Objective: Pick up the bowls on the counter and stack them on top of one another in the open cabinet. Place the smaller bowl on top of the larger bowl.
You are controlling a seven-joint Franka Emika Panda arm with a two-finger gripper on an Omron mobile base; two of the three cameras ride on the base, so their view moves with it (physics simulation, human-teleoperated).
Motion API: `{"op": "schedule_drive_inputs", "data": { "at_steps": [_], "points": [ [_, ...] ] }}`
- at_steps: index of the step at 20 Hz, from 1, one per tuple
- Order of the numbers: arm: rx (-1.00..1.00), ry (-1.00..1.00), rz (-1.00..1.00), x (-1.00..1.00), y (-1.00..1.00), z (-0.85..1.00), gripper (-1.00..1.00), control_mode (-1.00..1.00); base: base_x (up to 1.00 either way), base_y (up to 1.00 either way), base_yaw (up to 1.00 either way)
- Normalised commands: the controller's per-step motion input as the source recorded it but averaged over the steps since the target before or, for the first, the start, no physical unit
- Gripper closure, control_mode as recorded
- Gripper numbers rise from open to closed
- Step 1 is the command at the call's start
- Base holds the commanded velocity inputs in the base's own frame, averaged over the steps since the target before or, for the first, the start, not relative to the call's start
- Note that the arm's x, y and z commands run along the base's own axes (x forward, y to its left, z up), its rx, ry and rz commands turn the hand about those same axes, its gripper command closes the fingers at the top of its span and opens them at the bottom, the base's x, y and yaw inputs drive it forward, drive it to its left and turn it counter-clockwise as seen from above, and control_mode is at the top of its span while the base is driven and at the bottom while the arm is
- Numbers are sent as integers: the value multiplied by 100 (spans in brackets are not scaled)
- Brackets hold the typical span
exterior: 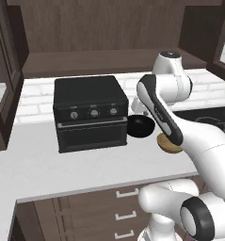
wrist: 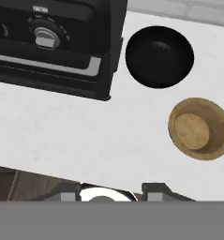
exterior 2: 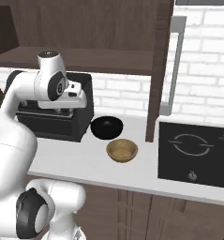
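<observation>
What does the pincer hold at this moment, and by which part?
Nothing is held. The pincer hangs above the counter; the black bowl and the tan bowl both sit on it, untouched.

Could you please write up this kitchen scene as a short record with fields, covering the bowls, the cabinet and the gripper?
larger bowl: black, on the counter, just right of the toaster oven
smaller bowl: tan, on the counter, in front of the black bowl, apart from it
open cabinet: shelf bare
gripper: above the counter, holding nothing, short of both bowls
stacking: not yet started
</observation>
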Motion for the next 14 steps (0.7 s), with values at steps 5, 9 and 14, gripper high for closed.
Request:
{"op": "schedule_drive_inputs", "data": {
  "at_steps": [5,9,14],
  "points": [
    [5,2,-17,-6,-56,-26,-100,-100,0,0,0],
    [18,4,-45,-1,-100,-57,-100,-100,0,0,0],
    [24,8,-50,0,-100,-70,-100,-100,0,0,0]
  ]
}}
